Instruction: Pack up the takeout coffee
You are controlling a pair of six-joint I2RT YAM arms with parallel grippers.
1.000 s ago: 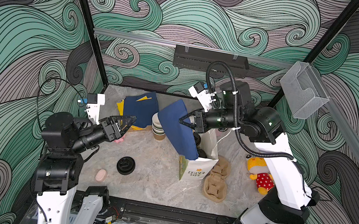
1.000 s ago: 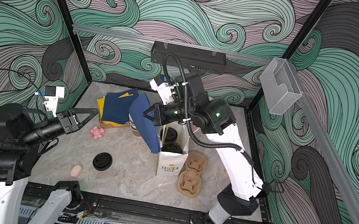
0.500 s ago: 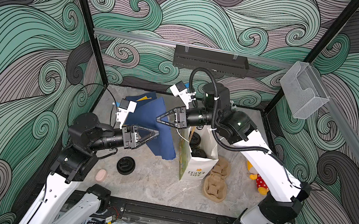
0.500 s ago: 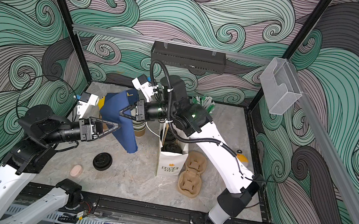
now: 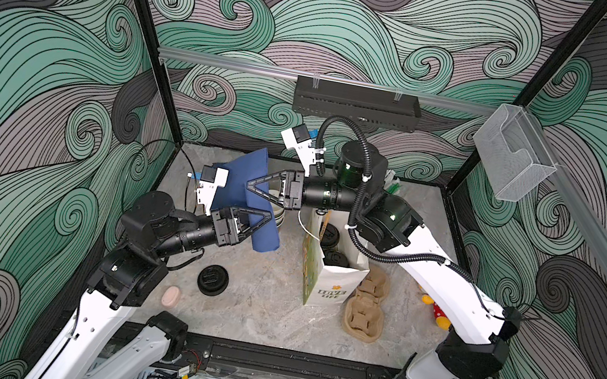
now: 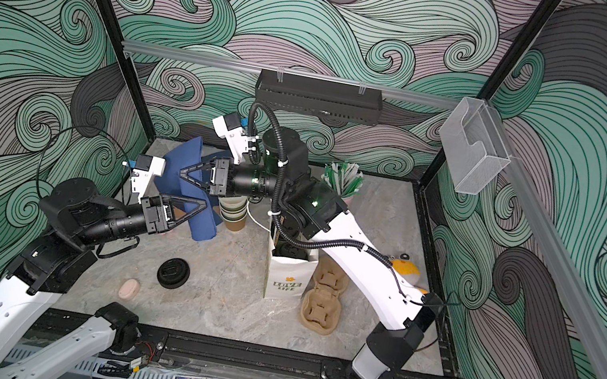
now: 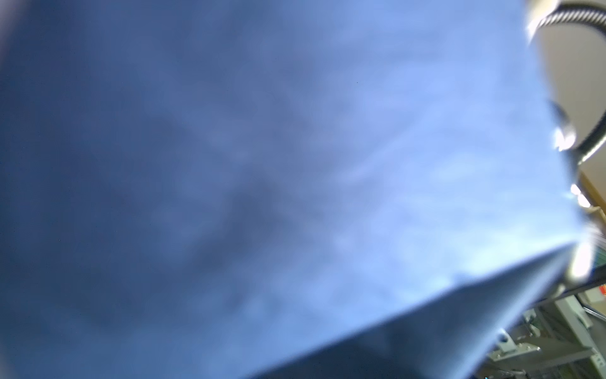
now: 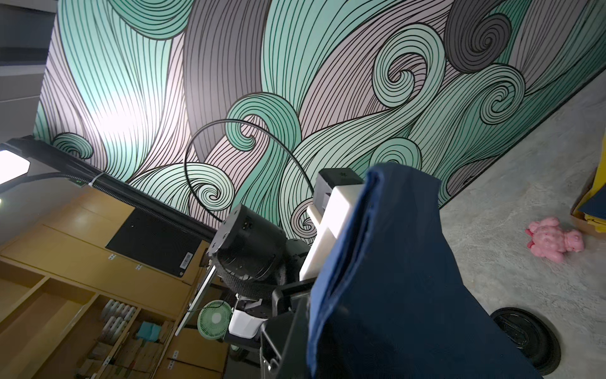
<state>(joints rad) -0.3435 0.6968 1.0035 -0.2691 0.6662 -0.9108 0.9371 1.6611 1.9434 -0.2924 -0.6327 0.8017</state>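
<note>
Navy cloth (image 5: 243, 171), long axis 12-to-6, hangs pinched in the closed right hand (image 5: 250, 186); the left hand (image 5: 266, 218) is at its lower edge, and whether it is open or closed cannot be told. Lidded cups (image 5: 329, 235) stand in the paper bag (image 5: 330, 288), at 4 o'clock from the nearer right hand.

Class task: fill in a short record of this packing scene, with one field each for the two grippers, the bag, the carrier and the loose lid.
Right gripper: shut on the dark blue cloth, held above the grey table
Left gripper: at the cloth's lower part, whether open or closed cannot be told
White paper bag: upright, two round black plastic lids showing inside
Brown pulp cup carrier: flat beside the bag, empty
Loose black plastic lid: on the table, apart from the bag
</note>
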